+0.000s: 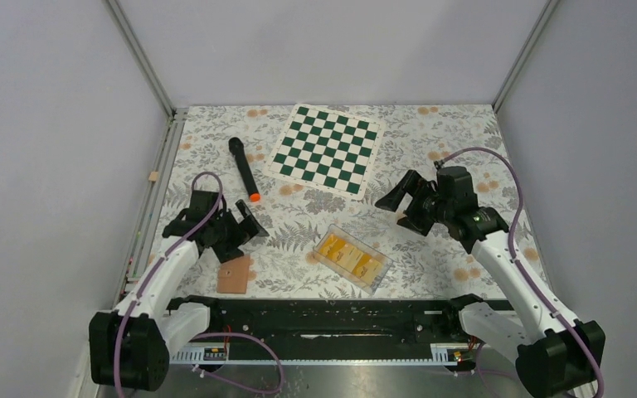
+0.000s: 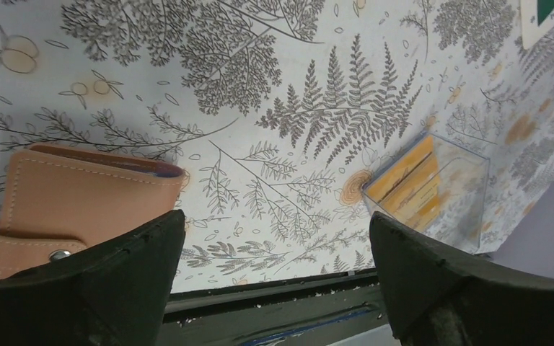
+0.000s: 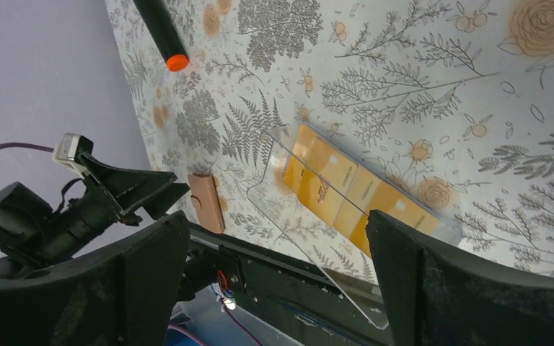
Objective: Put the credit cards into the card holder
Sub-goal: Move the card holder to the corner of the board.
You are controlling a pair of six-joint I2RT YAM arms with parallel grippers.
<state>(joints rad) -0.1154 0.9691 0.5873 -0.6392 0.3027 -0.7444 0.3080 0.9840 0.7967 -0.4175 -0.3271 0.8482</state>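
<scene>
While the left gripper (image 1: 247, 228) and the right gripper (image 1: 400, 206) stand wide open, holding nothing, the yellow-orange plastic credit cards (image 1: 348, 254) lie inside a clear rectangular plastic box (image 1: 381, 276) between the arms. The closed tan leather card holder (image 1: 235, 274) lies flat near the left gripper.

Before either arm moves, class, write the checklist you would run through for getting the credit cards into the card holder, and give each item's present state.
1. Open, empty left end effector: ok.
2. Open, empty right end effector: ok.
3. Opened card holder: not ok, snap tab fastened.
4. Located credit cards: ok, inside the clear box.
5. Box uncovered for reaching in: cannot tell.
6. Holder lying apart from box: ok.
</scene>
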